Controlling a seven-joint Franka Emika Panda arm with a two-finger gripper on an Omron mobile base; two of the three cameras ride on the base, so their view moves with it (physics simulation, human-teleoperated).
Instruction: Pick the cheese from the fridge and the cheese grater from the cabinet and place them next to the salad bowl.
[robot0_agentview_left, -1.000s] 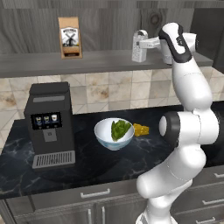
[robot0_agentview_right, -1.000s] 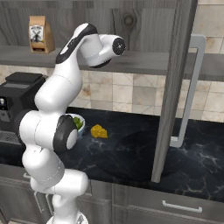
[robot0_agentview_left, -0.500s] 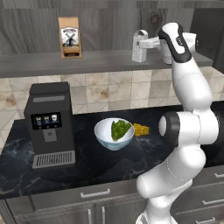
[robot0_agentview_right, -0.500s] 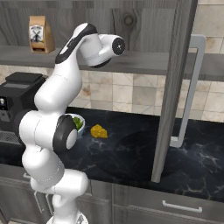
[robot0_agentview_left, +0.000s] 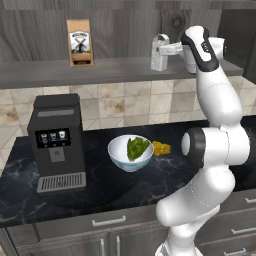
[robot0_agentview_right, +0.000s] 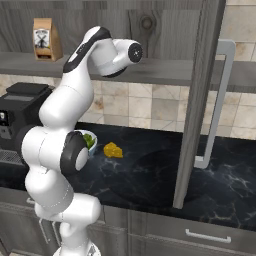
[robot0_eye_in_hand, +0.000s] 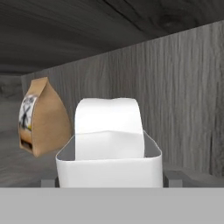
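Observation:
The cheese grater (robot0_agentview_left: 159, 54) stands upright on the cabinet shelf (robot0_agentview_left: 100, 71), a grey-white box with a loop handle. My gripper (robot0_agentview_left: 168, 49) reaches in from the right and is shut on the grater. In the hand view the grater (robot0_eye_in_hand: 109, 144) sits between my fingertips (robot0_eye_in_hand: 173, 178). Down on the counter the salad bowl (robot0_agentview_left: 116, 156) holds green leaves, and the cheese (robot0_agentview_left: 161, 148) lies just to its right. From the right base view the cheese (robot0_agentview_right: 113, 150) lies beside the bowl (robot0_agentview_right: 90, 141), which my arm half hides. The fridge is out of view.
A brown paper bag (robot0_agentview_left: 80, 42) stands on the shelf left of the grater. A black coffee machine (robot0_agentview_left: 56, 142) occupies the counter's left end. The open cabinet door (robot0_agentview_right: 197, 100) with its bar handle (robot0_agentview_right: 220, 100) juts out to my right.
My fingers have closed in on the grater. The arm, bowl and cheese have stayed where they were.

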